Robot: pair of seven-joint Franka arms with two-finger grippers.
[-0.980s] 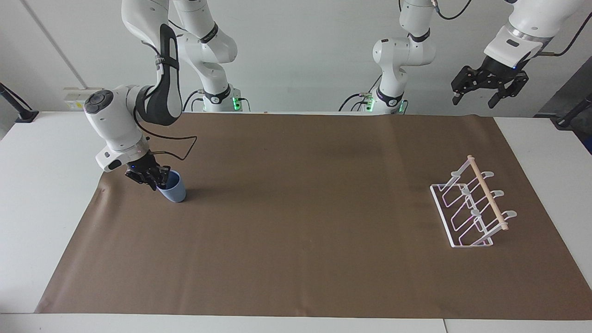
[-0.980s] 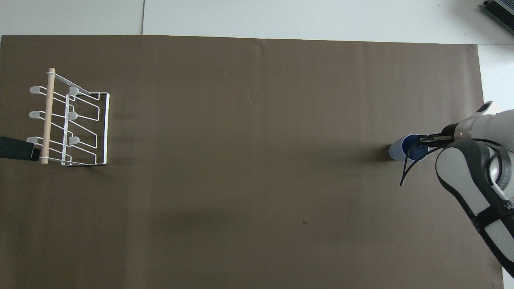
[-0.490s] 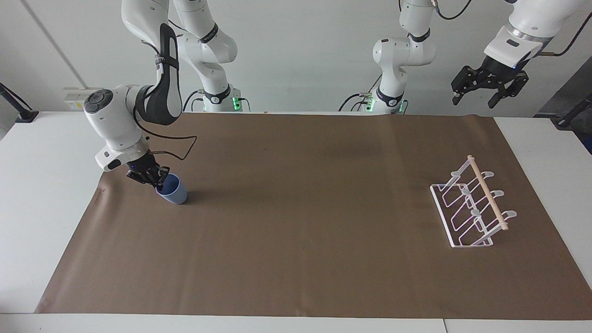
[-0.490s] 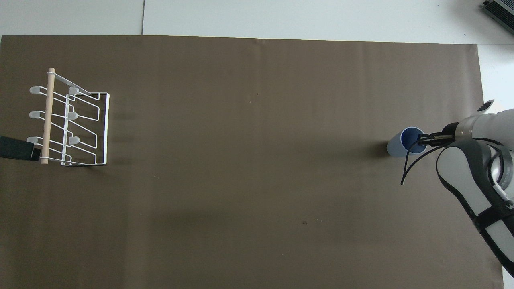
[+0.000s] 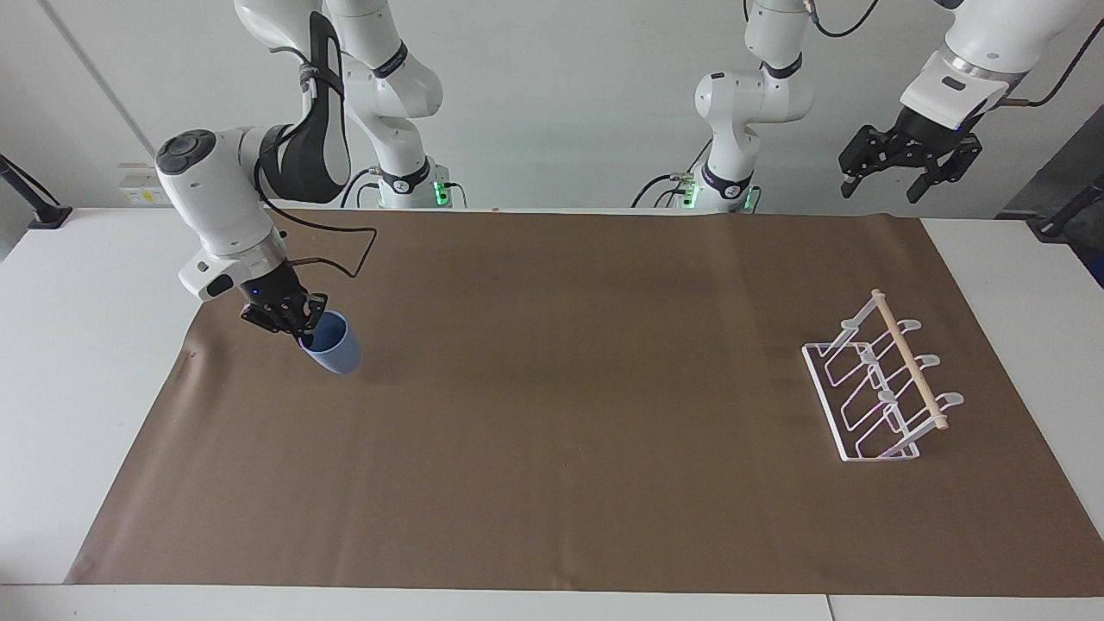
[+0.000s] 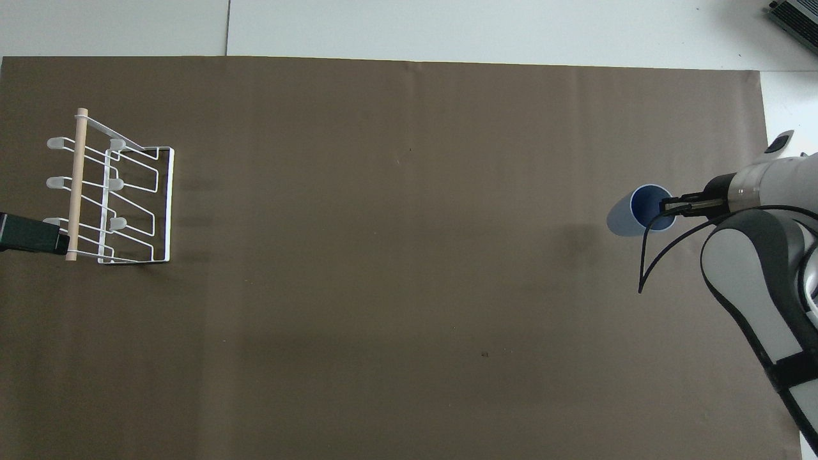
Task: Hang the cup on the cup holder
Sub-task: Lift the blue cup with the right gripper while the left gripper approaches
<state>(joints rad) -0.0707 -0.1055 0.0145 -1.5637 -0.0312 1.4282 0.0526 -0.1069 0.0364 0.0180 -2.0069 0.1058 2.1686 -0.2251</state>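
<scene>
The light-blue cup (image 5: pixel 335 347) (image 6: pixel 634 211) hangs tilted just above the brown mat at the right arm's end of the table. My right gripper (image 5: pixel 304 326) (image 6: pixel 666 206) is shut on its rim, one finger inside the cup. The white wire cup holder (image 5: pixel 880 388) (image 6: pixel 110 188) with its wooden dowel stands on the mat at the left arm's end. My left gripper (image 5: pixel 888 179) waits high in the air over that end of the table with its fingers open and nothing between them; in the overhead view only a dark tip of it (image 6: pixel 32 234) shows at the frame's edge.
The brown mat (image 5: pixel 569 414) covers most of the white table (image 5: pixel 78 362). A black cable (image 5: pixel 336 259) loops from the right wrist above the mat beside the cup.
My right gripper has lifted the cup off the mat and carried it a little toward the middle of the table. The left arm has barely shifted.
</scene>
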